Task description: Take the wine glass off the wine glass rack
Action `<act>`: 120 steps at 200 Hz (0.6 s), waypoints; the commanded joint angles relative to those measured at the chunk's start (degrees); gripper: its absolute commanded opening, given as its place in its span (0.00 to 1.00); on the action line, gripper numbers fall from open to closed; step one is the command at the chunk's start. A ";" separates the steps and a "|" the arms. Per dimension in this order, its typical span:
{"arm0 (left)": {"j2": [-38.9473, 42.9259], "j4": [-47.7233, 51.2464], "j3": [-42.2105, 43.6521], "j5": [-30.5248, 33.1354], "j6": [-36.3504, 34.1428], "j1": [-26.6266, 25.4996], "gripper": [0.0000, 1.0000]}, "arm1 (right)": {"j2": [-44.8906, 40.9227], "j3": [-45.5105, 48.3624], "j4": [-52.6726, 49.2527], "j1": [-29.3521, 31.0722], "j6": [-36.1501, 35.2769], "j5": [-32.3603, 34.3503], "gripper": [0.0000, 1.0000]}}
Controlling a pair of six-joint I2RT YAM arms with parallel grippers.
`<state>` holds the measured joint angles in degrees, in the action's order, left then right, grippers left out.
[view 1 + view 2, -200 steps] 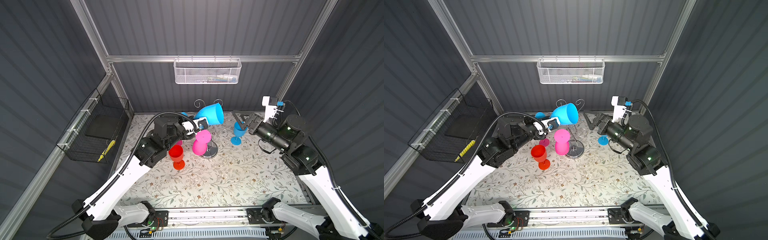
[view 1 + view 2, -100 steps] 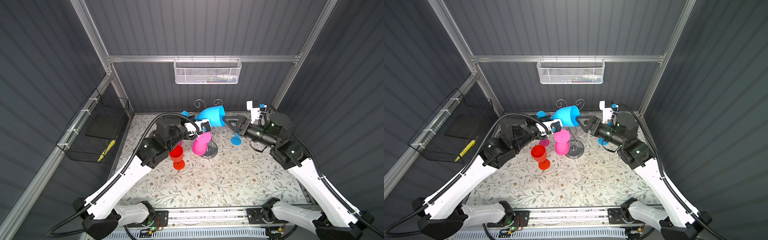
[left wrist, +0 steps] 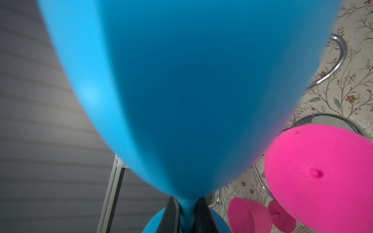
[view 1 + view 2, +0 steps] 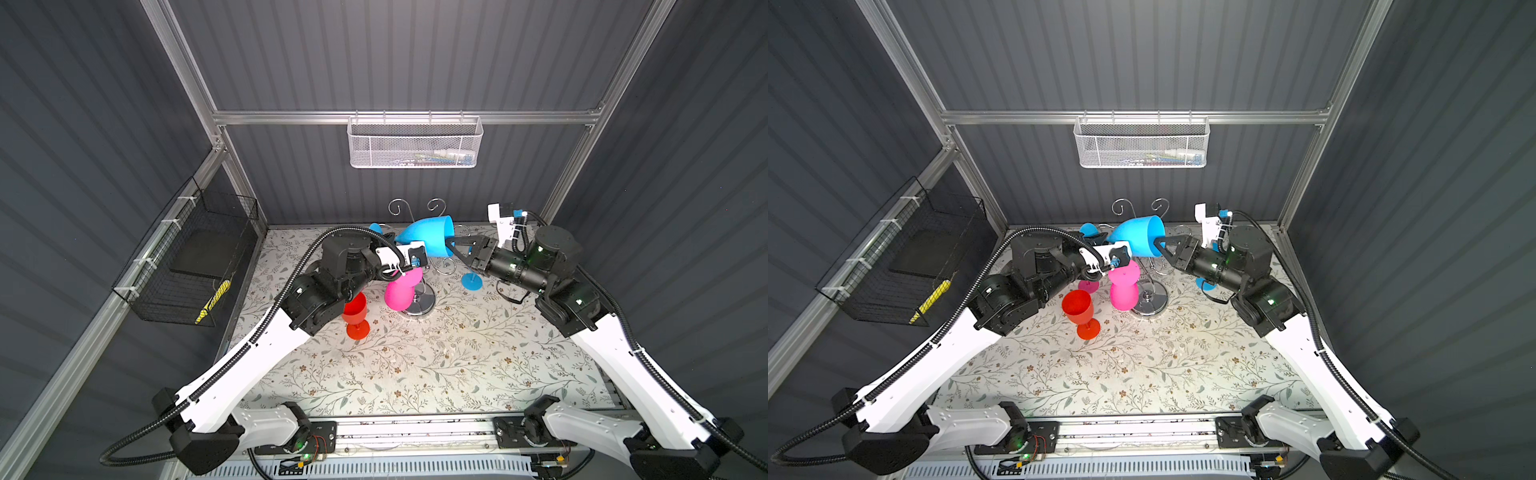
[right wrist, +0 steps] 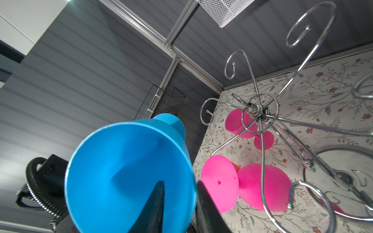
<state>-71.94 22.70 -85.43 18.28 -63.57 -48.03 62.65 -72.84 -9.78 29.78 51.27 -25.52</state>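
A blue wine glass lies level in the air over the arms of the chrome wine glass rack. My left gripper is shut on its stem, next to the round foot. The bowl fills the left wrist view. My right gripper is closing on the bowl's rim, one finger inside the bowl and one outside. In the right wrist view the glass hangs apart from the rack's wires.
A pink glass hangs upside down on the rack. Another pink glass is behind it. A red glass stands left of the rack, a second blue glass stands on the right. Black wire basket on the left wall.
My right gripper has moved left to the mouth of the blue glass and is closing from wide open onto its rim. The left gripper has kept its hold on the stem.
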 commanded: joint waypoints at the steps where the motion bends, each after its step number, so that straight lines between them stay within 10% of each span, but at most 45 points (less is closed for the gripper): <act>1: -0.16 -0.20 0.13 0.23 -3.45 -0.66 0.00 | 0.01 0.33 1.52 0.01 0.29 -0.98 0.20; 37: 0.54 -0.84 1.16 -0.64 -2.85 -0.83 0.06 | -0.04 0.69 1.96 -0.03 0.67 -0.33 0.00; 85: 2.85 -5.33 3.87 -0.97 -2.40 -0.78 0.67 | 0.45 0.45 3.44 0.01 1.10 -0.28 0.00; 94: 3.11 -5.40 3.87 -0.97 -1.99 -0.82 0.98 | 0.53 0.41 3.79 -0.07 1.03 -0.24 0.00; 120: 4.44 -6.26 3.87 -1.32 0.31 -0.83 1.00 | 0.38 0.20 4.42 -0.36 1.14 -0.05 0.00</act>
<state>-70.32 18.92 -81.76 18.00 -64.05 -48.66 63.24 -72.25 -8.27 29.67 52.14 -25.15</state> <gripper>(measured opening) 0.991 0.050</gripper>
